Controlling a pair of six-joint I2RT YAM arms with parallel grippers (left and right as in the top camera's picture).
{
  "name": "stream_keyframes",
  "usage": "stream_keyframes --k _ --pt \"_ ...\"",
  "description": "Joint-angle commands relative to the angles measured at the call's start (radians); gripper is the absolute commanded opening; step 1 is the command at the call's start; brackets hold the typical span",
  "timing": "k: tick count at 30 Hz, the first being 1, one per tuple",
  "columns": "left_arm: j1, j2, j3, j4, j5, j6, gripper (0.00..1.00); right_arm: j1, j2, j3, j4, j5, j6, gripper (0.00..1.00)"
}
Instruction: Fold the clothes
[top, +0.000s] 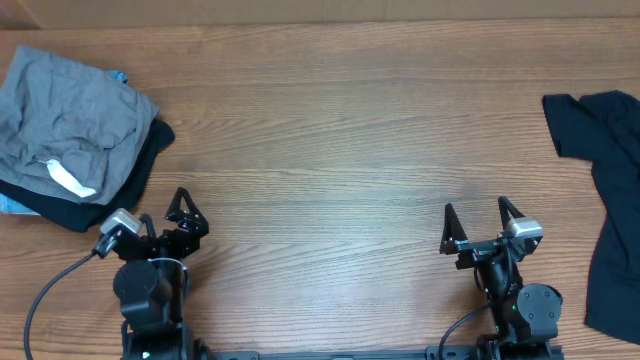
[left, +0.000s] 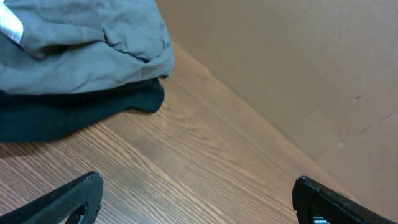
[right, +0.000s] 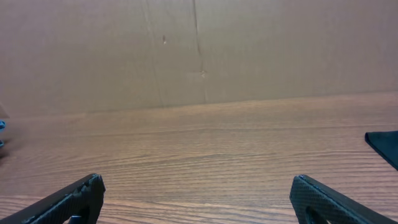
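The clothes sit at the two far ends of the wooden worktop (top: 330, 140). At the far left corner is a heap. A wrinkled grey garment (top: 70, 115) lies on top with its white label (top: 68, 178) turned up near the front edge. A dark garment (top: 125, 190) spreads out from under it, and a scrap of light-blue cloth (top: 118, 76) peeks out at the back. At the right edge a black shirt (top: 610, 190) lies spread flat, running partly out of view.

Both arms are low at the near edge, well apart from each other. The left end effector (top: 188, 214) has its fingers spread and holds nothing. It is angled toward the heap and near its front corner but not touching, with bare wood showing between them. A cable (top: 50, 285) loops off its arm to the left. The right end effector (top: 477, 208) is also spread wide and holds nothing. It faces straight across the worktop, and the black shirt is off to its right.

In the left wrist view, the grey garment (left: 81, 43) overhangs the dark garment (left: 68, 115). A plain brown wall (left: 298, 62) rises right behind the worktop.
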Motion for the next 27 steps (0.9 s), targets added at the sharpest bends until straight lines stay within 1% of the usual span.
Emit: stream_keyframes --k 1,9,13,17,21,22,25,27 --pt "0.004 -0.041 -0.058 0.031 -0.005 -0.005 1.00 -0.003 -0.012 -0.010 0.005 0.009 0.005 1.00" --pt "-0.002 -0.133 -0.141 0.046 -0.005 0.004 1.00 -0.003 -0.012 -0.010 0.005 0.009 0.005 1.00" --pt "-0.040 -0.169 -0.153 0.041 -0.025 0.116 1.00 -0.003 -0.012 -0.010 0.005 0.009 0.005 1.00" --pt "-0.079 -0.219 -0.154 0.023 -0.068 0.185 1.00 -0.003 -0.012 -0.010 0.005 0.009 0.005 1.00" --pt "-0.081 -0.291 -0.154 -0.040 -0.070 0.276 1.00 -0.003 -0.012 -0.010 0.005 0.009 0.005 1.00" --pt "-0.081 -0.315 -0.154 -0.063 -0.063 0.304 1.00 -0.003 -0.012 -0.010 0.005 0.010 0.005 1.00" --pt "-0.082 -0.362 -0.154 -0.066 0.009 0.435 1.00 -0.003 -0.012 -0.010 0.005 0.009 0.005 1.00" --pt "-0.092 -0.380 -0.154 -0.066 0.016 0.475 1.00 -0.003 -0.012 -0.010 0.005 0.009 0.005 1.00"
